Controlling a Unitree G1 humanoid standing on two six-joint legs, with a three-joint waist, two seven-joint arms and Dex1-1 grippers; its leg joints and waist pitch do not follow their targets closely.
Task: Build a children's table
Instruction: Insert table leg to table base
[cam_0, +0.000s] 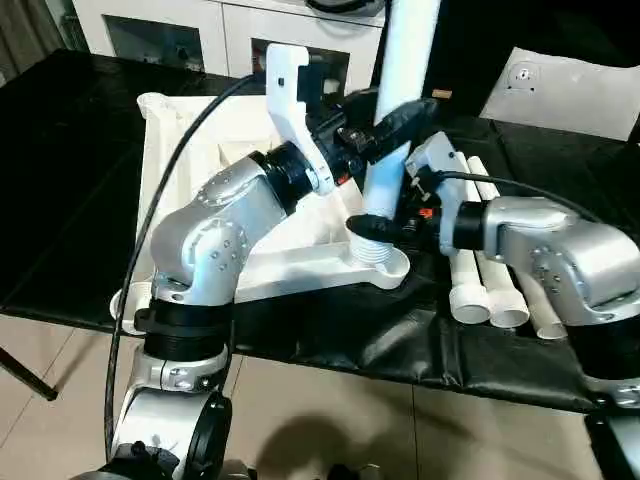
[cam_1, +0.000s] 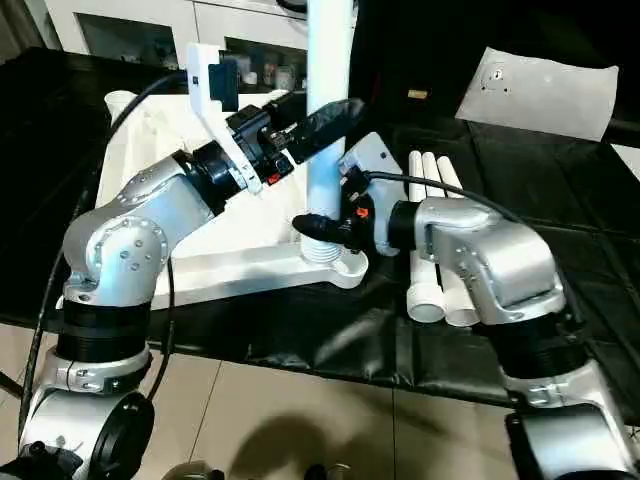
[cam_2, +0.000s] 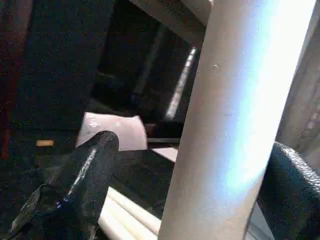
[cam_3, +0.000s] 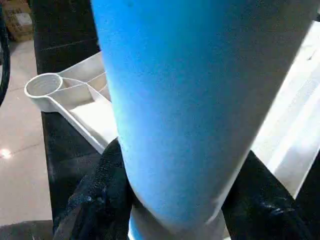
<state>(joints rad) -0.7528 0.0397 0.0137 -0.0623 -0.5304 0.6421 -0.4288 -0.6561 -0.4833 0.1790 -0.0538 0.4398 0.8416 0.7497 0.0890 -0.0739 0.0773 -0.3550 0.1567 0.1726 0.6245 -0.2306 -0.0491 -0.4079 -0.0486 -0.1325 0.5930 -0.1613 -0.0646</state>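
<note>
Black cloth covers the surface (cam_0: 560, 150), and on it the white tabletop (cam_0: 200, 140) lies upside down, ribs up, with a round socket at each corner. One leg (cam_0: 400, 90) stands upright in the near corner socket (cam_0: 385, 262) on the robot's right side of the tabletop, its threaded lower end just above the socket rim. Three more legs (cam_1: 438, 240) lie side by side on the cloth just beside that corner, their open ends facing the robot. A white cabinet (cam_0: 200, 30) with dark compartments stands beyond the surface, and a white slab (cam_1: 540, 90) lies on the far right of the cloth.

Both silver arms reach in to the upright leg. Left gripper (cam_0: 395, 125) sits partway up the leg with its fingers (cam_2: 87, 172) spread wide on either side of it, the far one standing clear of the leg in the wrist view. Right gripper (cam_1: 320, 228) is low down, its fingers (cam_3: 100, 200) pinching the leg just above the threads.
</note>
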